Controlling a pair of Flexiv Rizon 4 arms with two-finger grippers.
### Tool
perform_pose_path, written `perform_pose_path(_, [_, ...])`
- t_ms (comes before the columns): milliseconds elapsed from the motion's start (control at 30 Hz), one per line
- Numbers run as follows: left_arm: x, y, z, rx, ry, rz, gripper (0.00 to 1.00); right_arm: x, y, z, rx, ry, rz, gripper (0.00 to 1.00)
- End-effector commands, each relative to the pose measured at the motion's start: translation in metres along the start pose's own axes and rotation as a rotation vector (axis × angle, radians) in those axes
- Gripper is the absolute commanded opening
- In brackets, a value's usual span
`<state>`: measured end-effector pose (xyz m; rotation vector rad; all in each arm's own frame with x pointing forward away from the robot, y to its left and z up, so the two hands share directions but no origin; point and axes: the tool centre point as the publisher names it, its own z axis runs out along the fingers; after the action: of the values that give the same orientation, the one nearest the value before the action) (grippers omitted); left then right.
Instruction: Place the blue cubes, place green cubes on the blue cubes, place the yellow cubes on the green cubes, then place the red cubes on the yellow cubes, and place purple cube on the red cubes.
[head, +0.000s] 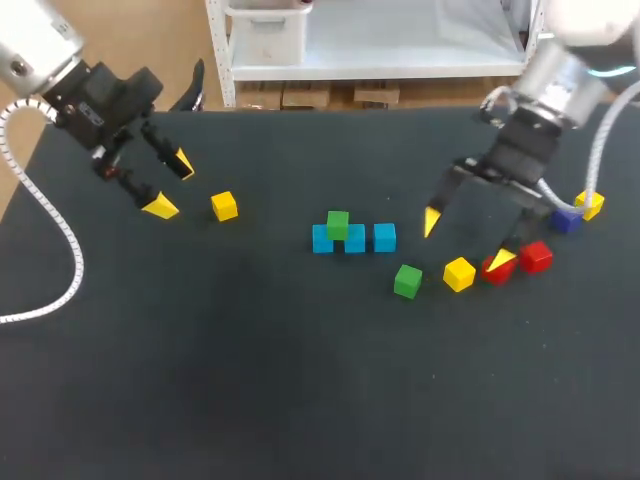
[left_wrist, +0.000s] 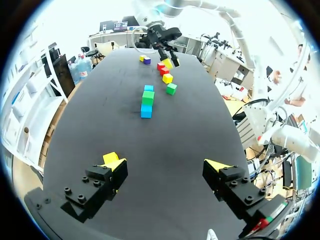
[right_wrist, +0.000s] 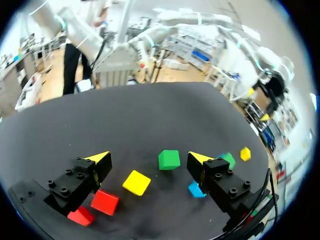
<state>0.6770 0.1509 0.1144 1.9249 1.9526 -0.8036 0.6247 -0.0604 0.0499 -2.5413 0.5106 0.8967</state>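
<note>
**Claws released over matte black table (head: 250, 380)**

Left gripper (head: 172, 185) and right gripper (head: 465, 242) hang spread, empty. Blue cubes (head: 385, 237) line up mid-table, a green cube (head: 338, 223) stacked on them. Right and nearer: second green cube (head: 407, 281), yellow cube (head: 459, 274), red cubes (head: 537, 256).

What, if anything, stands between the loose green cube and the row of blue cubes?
Nothing visible: only bare table lies between the loose green cube and the blue cubes; the yellow cube sits on its other side.
</note>
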Motion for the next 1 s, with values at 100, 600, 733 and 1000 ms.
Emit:
perform_pose_path(100, [0.0,0.001,0.0,0.002,0.001,0.002,1.0,-0.001,-0.017,0.018,-0.107,0.015,-0.015,1.0])
perform_pose_path(600, [0.0,0.001,0.0,0.002,0.001,0.002,1.0,0.012,-0.026,0.035,-0.02,0.078,0.064,1.0])
perform_pose_path(733, [0.0,0.001,0.0,0.002,0.001,0.002,1.0,0.014,-0.026,0.04,-0.028,0.083,0.061,1.0])
perform_pose_path(1000, [0.0,0.001,0.0,0.002,0.001,0.002,1.0,0.016,-0.032,0.046,-0.055,0.079,0.04,1.0])
